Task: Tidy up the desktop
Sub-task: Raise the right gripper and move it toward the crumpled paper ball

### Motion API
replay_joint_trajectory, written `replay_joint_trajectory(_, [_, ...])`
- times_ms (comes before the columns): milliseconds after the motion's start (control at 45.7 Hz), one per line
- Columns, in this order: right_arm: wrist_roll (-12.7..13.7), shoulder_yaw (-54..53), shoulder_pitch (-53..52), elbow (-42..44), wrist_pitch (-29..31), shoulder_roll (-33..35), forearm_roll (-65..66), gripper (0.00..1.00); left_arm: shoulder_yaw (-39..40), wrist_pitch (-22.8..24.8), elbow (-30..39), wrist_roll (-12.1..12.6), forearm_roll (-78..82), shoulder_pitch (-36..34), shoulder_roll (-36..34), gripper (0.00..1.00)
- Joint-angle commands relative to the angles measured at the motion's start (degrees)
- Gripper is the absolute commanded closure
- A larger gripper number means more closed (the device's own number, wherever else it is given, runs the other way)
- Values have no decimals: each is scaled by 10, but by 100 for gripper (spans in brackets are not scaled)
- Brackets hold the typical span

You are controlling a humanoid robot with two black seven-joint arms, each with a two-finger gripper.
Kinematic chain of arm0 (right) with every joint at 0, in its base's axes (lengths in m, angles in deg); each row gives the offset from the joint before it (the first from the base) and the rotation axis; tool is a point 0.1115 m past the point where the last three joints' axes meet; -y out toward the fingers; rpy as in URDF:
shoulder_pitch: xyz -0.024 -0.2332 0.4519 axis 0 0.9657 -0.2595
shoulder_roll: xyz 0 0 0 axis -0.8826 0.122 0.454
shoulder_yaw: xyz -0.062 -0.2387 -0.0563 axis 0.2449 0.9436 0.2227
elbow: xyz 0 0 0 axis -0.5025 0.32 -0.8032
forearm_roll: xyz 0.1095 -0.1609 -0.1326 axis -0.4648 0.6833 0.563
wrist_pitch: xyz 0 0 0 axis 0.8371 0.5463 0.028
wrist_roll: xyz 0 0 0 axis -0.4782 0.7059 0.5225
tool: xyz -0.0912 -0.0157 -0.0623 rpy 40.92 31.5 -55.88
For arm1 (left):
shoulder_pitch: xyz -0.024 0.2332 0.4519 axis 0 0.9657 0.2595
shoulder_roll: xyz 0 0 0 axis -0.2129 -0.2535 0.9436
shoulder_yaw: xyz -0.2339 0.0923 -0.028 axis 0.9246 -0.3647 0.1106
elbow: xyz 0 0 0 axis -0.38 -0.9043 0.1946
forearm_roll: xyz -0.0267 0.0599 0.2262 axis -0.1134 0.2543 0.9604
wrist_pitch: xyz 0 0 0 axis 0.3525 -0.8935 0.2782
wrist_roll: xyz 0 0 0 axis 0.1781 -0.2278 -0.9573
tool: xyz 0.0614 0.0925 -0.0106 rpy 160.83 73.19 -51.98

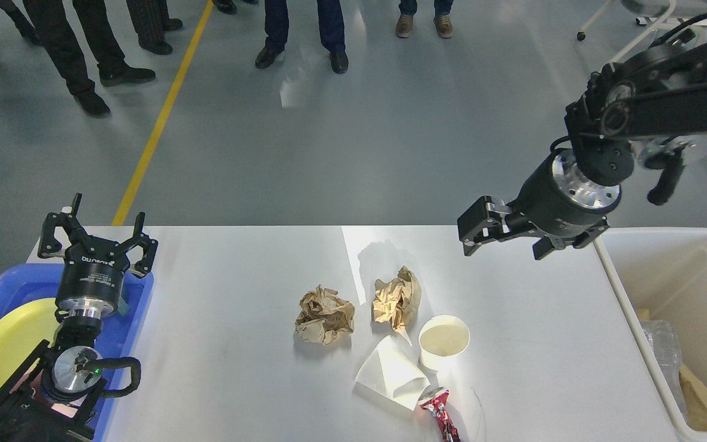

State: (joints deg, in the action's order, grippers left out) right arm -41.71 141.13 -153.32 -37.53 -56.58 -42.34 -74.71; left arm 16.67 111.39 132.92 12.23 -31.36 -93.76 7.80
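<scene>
The white desktop (224, 368) holds two crumpled brown paper balls (324, 315) (397, 298) near its middle. A white paper cup (444, 341) stands upright in front of them, beside a folded white paper (393, 373) and a crushed red wrapper (439, 414) at the front edge. My left gripper (99, 230) is open and empty, pointing forward over the back of the blue tray. My right gripper (513, 236) hangs above the desktop's back right, its fingers apart and empty, well clear of the litter.
A blue tray (139, 294) with a yellow plate (3, 350) sits at the left end. A cream-white bin (685, 270) with plastic and cardboard scraps stands at the right end. Several people stand on the grey floor beyond the table.
</scene>
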Motion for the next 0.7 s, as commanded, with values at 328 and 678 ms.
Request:
replay_joint_trajectory(328, [2,-56,337,335,-96,-189,8,0,0,0,0,0,0,1,0,4])
replay_joint_trajectory(678, [1,-57,457,506,-110,-271,8,0,0,0,0,0,0,0,0,4])
